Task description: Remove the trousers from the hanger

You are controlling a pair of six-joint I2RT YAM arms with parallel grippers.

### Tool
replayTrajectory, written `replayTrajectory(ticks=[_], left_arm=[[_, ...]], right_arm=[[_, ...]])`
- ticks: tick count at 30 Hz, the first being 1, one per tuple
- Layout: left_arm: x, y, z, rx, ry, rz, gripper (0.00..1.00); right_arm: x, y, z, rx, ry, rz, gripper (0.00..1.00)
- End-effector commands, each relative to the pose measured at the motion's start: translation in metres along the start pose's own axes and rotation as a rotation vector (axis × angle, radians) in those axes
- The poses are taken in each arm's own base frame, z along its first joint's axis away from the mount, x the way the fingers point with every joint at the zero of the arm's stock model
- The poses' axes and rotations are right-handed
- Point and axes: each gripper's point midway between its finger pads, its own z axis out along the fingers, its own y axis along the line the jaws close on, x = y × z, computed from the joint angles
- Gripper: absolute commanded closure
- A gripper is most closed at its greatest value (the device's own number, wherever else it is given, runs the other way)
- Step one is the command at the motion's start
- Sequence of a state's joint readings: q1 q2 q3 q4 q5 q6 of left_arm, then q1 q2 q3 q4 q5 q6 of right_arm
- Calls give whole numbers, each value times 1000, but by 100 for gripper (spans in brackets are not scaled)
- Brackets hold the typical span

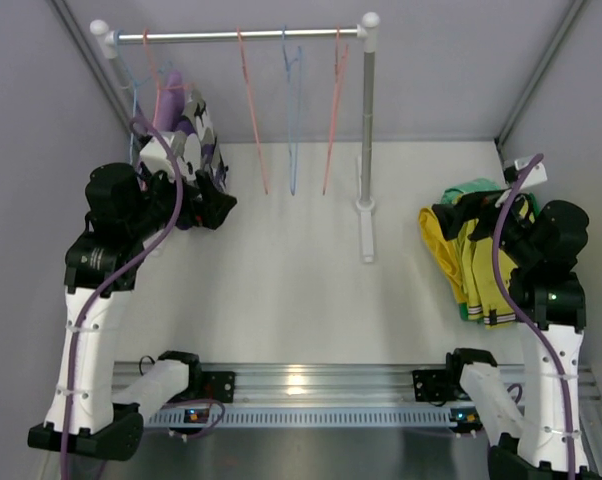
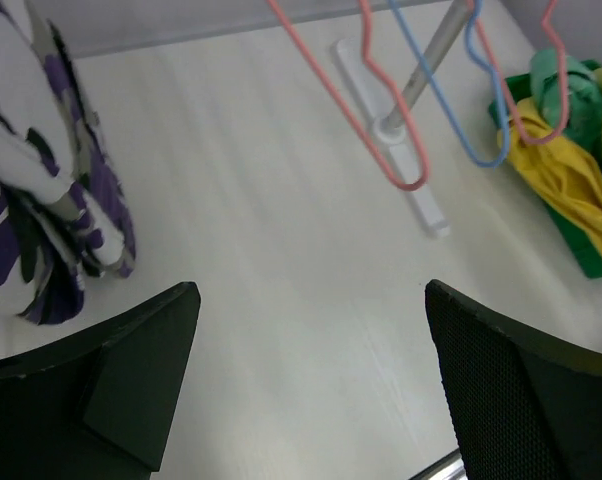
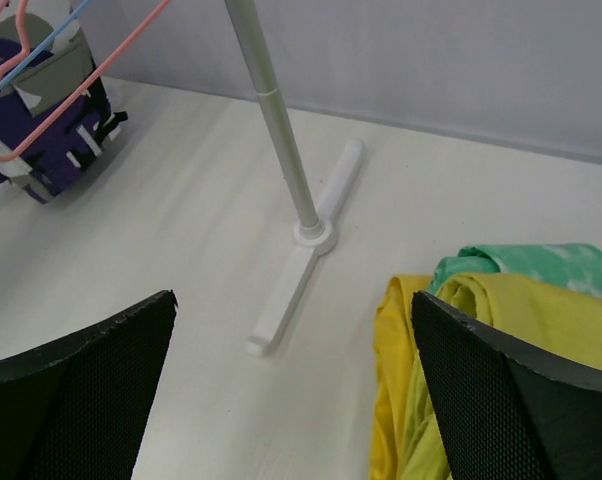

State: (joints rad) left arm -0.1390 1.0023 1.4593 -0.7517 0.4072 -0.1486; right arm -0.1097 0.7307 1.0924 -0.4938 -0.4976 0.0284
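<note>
The three trousers lie heaped on the table at the right: bright yellow [image 1: 439, 245], mint green [image 1: 473, 188] and olive-yellow [image 1: 484, 275]. My right gripper [image 1: 461, 215] is open and empty high above the heap; its wrist view shows the yellow [image 3: 391, 400], mint [image 3: 541, 265] and olive [image 3: 521, 310] cloth by its right finger. Three bare hangers, pink [image 1: 251, 110], blue [image 1: 293, 100] and pink [image 1: 333, 110], hang on the rail [image 1: 236, 35]. My left gripper [image 1: 213, 205] is open and empty beside the camouflage garment [image 1: 196, 140], over bare table [image 2: 309, 292].
A lilac garment [image 1: 169, 100] hangs at the rail's left end behind the camouflage one [image 2: 41, 200]. The rack's right post [image 1: 366, 120] and its white foot [image 3: 301, 270] stand mid-table. Grey walls close in the left, back and right sides.
</note>
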Motion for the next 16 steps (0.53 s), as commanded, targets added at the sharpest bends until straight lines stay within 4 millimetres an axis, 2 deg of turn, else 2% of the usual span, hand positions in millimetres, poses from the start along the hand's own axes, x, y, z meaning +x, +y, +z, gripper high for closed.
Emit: replayTrajectory(ticks=[1, 2, 5, 8, 16], left_arm=[[21, 32, -26, -194, 28, 104, 1], [29, 37, -29, -217, 34, 121, 1], [29, 40, -56, -277, -28, 195, 1], [34, 48, -66, -337, -23, 205, 1], [34, 65, -69, -432, -35, 194, 1]], right_arm=[[-2, 11, 2, -54, -56, 63, 1], [-1, 12, 0, -55, -64, 78, 0], [8, 13, 0, -55, -71, 104, 1], [12, 13, -2, -47, -78, 115, 1], [15, 18, -11, -54, -85, 80, 0]])
